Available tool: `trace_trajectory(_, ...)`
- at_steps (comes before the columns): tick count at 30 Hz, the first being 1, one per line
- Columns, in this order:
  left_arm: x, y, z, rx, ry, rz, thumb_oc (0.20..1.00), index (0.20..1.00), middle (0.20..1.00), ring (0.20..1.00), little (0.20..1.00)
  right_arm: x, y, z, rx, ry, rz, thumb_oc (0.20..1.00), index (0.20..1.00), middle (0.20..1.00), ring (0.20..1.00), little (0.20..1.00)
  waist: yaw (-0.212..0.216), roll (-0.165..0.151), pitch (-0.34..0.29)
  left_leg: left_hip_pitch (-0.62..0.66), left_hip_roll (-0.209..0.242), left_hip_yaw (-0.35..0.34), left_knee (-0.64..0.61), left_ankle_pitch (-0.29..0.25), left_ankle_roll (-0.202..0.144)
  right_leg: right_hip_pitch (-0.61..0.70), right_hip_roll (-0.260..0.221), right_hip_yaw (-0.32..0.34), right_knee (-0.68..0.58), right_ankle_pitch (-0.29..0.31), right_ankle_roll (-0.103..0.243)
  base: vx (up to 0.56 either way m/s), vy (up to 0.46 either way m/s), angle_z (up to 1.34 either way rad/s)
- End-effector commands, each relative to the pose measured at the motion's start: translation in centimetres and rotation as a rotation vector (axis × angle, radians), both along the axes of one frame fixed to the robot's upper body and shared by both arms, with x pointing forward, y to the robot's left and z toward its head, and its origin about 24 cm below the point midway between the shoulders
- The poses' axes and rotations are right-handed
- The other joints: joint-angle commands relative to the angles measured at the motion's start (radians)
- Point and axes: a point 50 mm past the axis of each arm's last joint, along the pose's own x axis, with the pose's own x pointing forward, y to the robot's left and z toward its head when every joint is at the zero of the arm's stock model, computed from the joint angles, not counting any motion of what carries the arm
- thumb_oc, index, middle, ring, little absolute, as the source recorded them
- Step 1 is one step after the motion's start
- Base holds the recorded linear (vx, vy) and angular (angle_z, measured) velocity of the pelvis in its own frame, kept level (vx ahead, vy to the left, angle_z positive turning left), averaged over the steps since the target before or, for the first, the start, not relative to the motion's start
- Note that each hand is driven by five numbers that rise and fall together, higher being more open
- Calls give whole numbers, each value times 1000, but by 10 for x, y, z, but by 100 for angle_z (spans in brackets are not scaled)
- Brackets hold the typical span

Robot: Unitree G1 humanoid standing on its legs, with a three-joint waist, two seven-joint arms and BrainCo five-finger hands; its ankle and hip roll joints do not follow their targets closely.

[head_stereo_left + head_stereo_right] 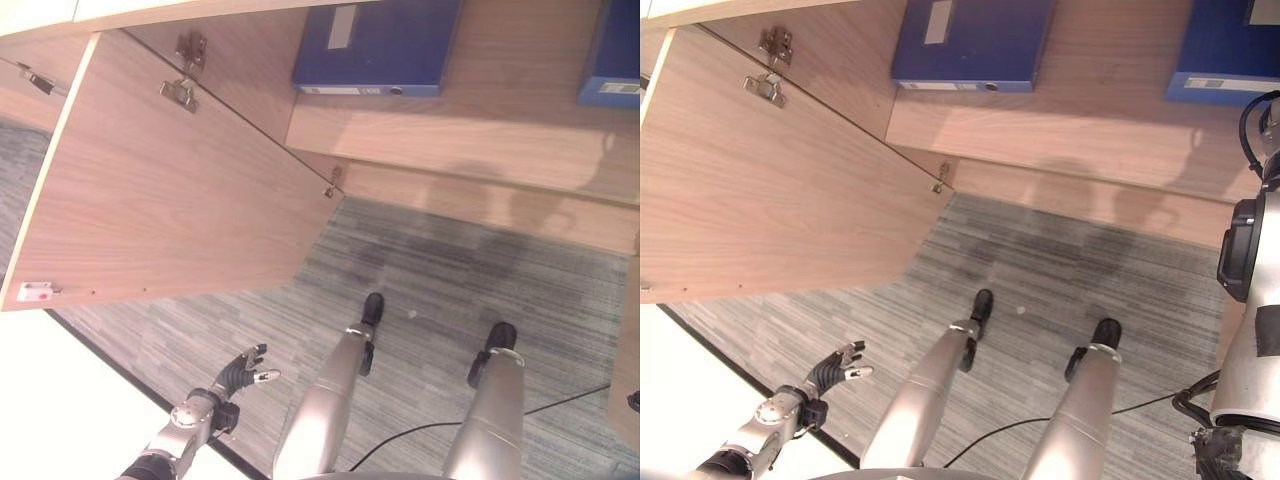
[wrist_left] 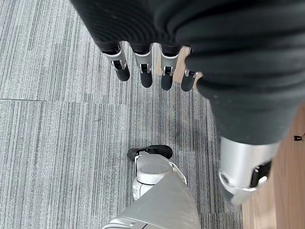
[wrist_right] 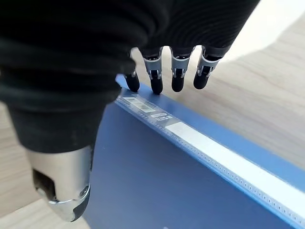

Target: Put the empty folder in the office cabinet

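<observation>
I see the blue folder (image 3: 190, 167) lying flat on the cabinet shelf (image 3: 267, 90), directly under my right hand (image 3: 164, 71), whose straight fingers reach its spine edge without curling round it. My left hand (image 1: 240, 372) hangs low over the carpet (image 1: 450, 260), fingers relaxed, empty.

The cabinet door (image 1: 170, 190) stands wide open on the left side and blocks passage there. On the shelf (image 1: 450, 125), one blue folder (image 1: 375, 48) lies at the left and another blue folder (image 1: 612, 60) at the right; bare wood between them leaves room for a hand. The carpet floor (image 1: 440, 270) below is free.
</observation>
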Motion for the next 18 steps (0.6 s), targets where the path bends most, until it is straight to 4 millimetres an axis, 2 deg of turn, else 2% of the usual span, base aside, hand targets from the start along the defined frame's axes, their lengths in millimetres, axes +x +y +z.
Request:
trace_trajectory(1,-1,33,5,64,3,74,1000,1000,1000,1000,1000,-33,-12,82,-370,-215,-49,1000,1000,1000,1000,1000,20,10,5,-3,35,0,-156,65,-3,175,0,-5,4,-102,71,0,0,0)
trace_trajectory(7,-1,36,4,59,6,107,1000,1000,1000,1000,1000,-18,-11,54,-310,-204,-10,1000,1000,1000,1000,1000,12,8,14,22,38,-1,-171,70,-3,202,6,-9,-19,-93,70,-6,1,-2)
trace_trajectory(9,-1,36,3,49,8,128,1000,1000,1000,1000,1000,-8,-8,33,-276,-200,21,1000,1000,1000,1000,1000,4,5,26,34,41,2,-175,72,-4,218,10,-12,-32,-89,69,-18,-6,-7)
trace_trajectory(10,-1,37,3,52,9,128,1000,1000,1000,1000,1000,-7,-8,31,-274,-199,21,1000,1000,1000,1000,1000,4,3,26,36,42,2,-176,72,-4,221,10,-12,-34,-88,69,-26,7,-11)
trace_trajectory(11,0,37,4,37,2,144,1000,1000,1000,1000,1000,4,-2,7,-235,-232,64,1000,1000,1000,1000,1000,-5,-3,38,56,46,4,-183,74,-3,242,19,-16,-53,-80,69,-31,12,-10)
trace_trajectory(18,1,41,4,-2,-7,195,1000,1000,1000,1000,1000,19,6,-59,-128,-251,129,1000,1000,1000,1000,1000,-22,-21,55,121,60,10,-226,85,-8,314,31,-37,-130,-56,70,-17,4,-7)
